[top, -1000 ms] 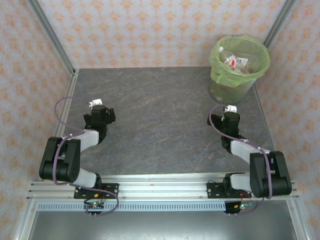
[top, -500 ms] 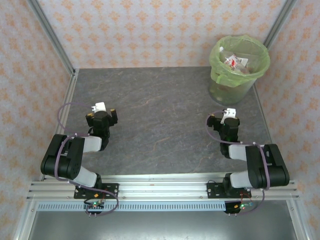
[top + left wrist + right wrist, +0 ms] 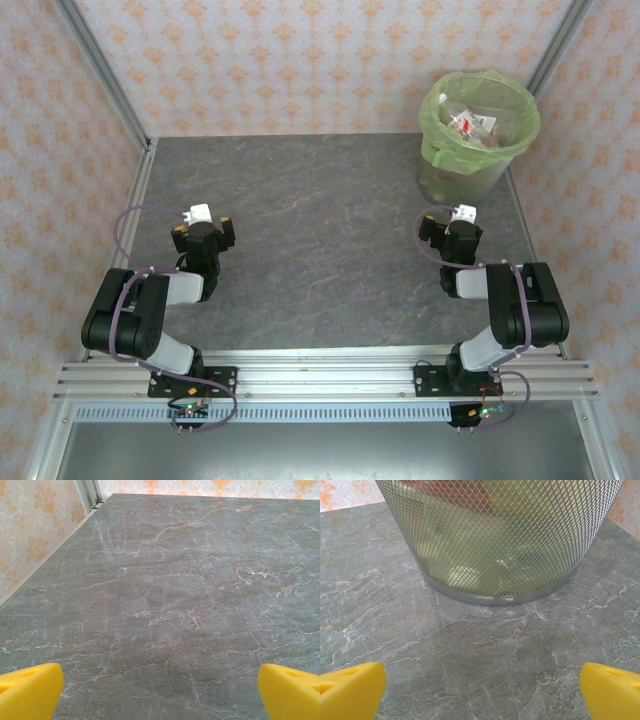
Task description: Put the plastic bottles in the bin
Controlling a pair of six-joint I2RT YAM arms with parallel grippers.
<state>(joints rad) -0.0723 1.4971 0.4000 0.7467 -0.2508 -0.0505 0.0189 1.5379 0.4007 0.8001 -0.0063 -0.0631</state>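
Right, both arms sit folded low near their bases on the grey veined table (image 3: 320,200). From the top camera, the left gripper (image 3: 204,226) is on the left side of the table. The right gripper (image 3: 452,230) points at the bin (image 3: 455,180) standing in the far right corner, near it but not touching.

In the left wrist view, the left gripper (image 3: 159,692) has its jaws spread wide with nothing between them. Just the yellow fingertips (image 3: 30,690) poke into the bottom corners, the rest cut off by the frame. Same story on the right wrist: the right gripper (image 3: 480,692) is released, yellow fingertips (image 3: 610,690) far apart over bare stone.

Now the plastic bottles (image 3: 470,122): they lie down inside the bin, a jumble of clear plastic with red and white labels. How many there are is impossible to count from above. Up close, the bin (image 3: 495,540) is a wire mesh wall with the green bag behind it, its top cut off. Through the mesh and liner the bottles are blurs, a pale round shape low down and something reddish-brown higher up.
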